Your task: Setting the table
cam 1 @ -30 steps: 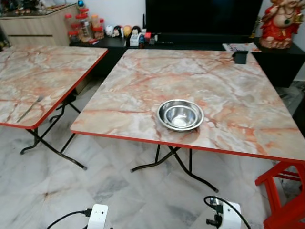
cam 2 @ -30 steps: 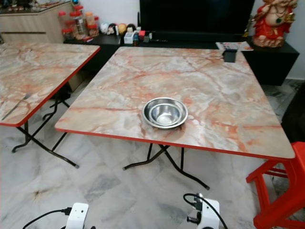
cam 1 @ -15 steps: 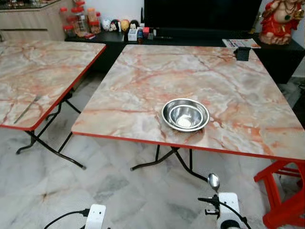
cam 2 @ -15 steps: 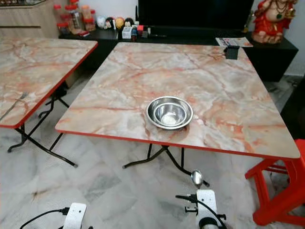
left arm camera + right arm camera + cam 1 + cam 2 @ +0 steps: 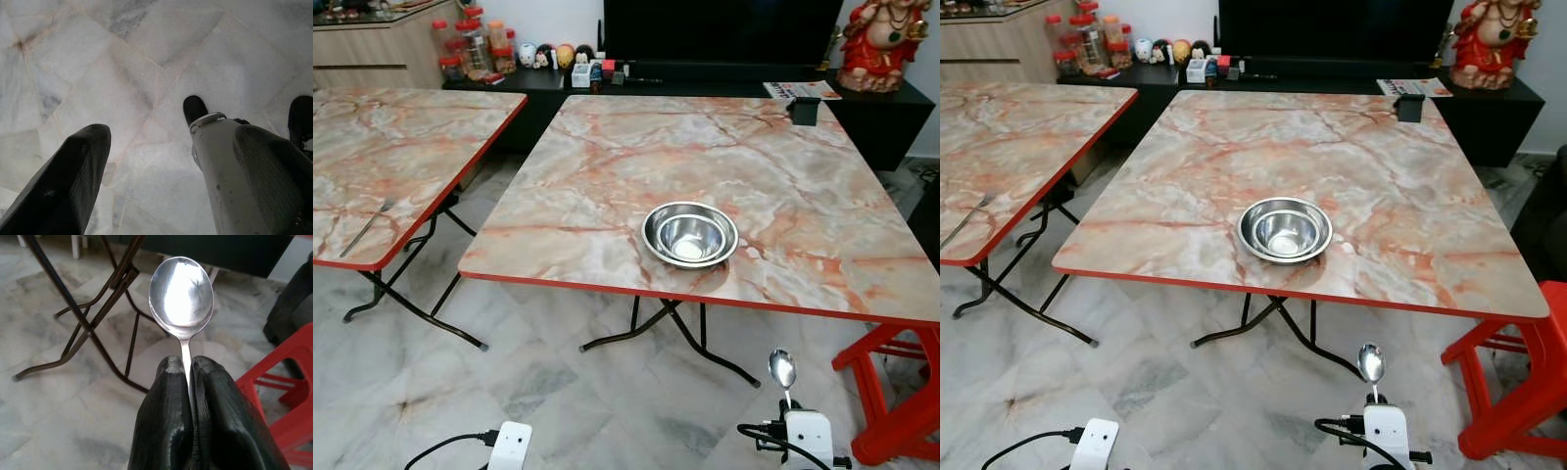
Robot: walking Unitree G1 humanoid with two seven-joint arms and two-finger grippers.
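Holding a metal spoon [image 5: 181, 293] upright, the right gripper [image 5: 188, 369] has its two black fingers [image 5: 164, 416] pressed together on the thin handle, just below the bowl of the spoon. The spoon sits low in front of the robot, below the near red edge of the desk [image 5: 783, 137] and above the pale marble floor [image 5: 431, 392]. In the head views its bowl [image 5: 782, 368] pokes up above the white wrist housing.

The spoon is plain polished steel, with an oval bowl that mirrors the room and a narrow flat stem. It looks light, stiff and not fragile. Its smooth surface is likely slippery, so the thin stem could twist or slide between the pads. The present hold, close under the bowl, seems secure. Setting it down flat will probably call for tilting the wrist.

On the desk, which has a pink-veined marble top, stands a shiny steel bowl [image 5: 690, 235] with a smaller bowl nested inside, near the front edge. A small black holder [image 5: 805, 111] stands at the far right corner.

The left gripper [image 5: 151, 161] hangs idle over the floor, its fingers spread apart and holding nothing.

A second marble desk [image 5: 401, 147] stands to the left, with a fork [image 5: 367, 227] lying near its front edge. A red plastic stool [image 5: 901, 392] is at the right.
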